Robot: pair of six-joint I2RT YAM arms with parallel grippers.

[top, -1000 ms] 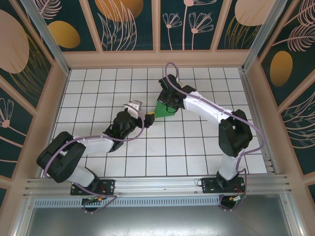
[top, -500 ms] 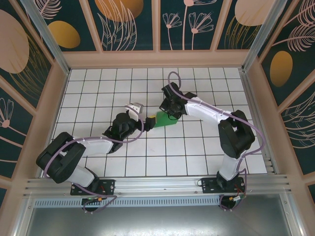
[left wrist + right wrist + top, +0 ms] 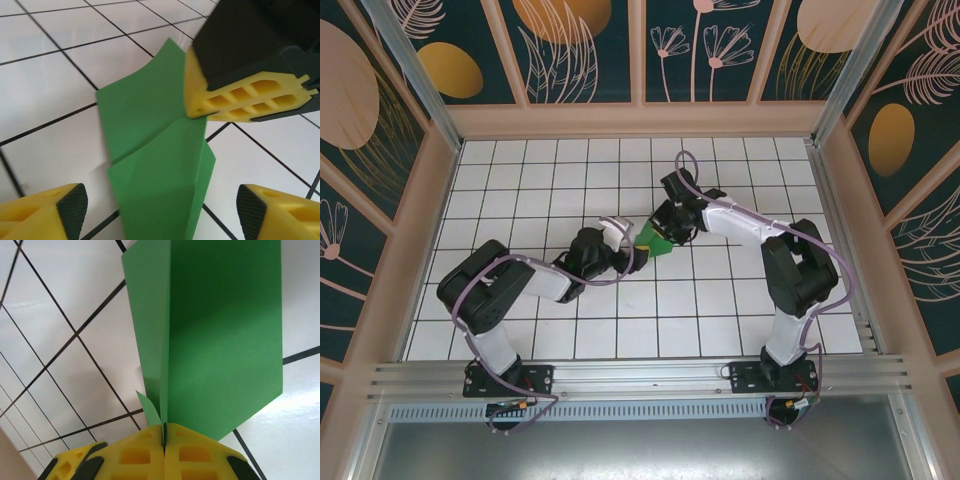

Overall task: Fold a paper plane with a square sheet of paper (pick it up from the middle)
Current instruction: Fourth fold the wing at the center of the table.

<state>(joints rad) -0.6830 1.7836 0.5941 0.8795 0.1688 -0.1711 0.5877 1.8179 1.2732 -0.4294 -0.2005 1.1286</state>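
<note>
The green sheet of paper (image 3: 651, 241) is folded into a narrow creased shape and stands on edge near the table's middle. My right gripper (image 3: 669, 226) is shut on its far end; in the right wrist view the yellow fingers (image 3: 200, 455) pinch the centre crease of the paper (image 3: 220, 330) at the gripper (image 3: 164, 434). My left gripper (image 3: 626, 252) is open at the paper's near end. In the left wrist view the paper (image 3: 155, 165) runs between the left gripper's (image 3: 161, 212) two pads without touching either. The right gripper's fingers (image 3: 240, 95) show at the paper's far end.
The white grid-tiled table (image 3: 520, 190) is boxed in by wooden walls (image 3: 640, 120) at the back and both sides. A metal rail (image 3: 640, 375) runs along the near edge by the arm bases. Both arms meet at the table's centre.
My left gripper has moved right to straddle the paper and its jaws have narrowed a little. My right gripper has carried the paper slightly nearer and lower.
</note>
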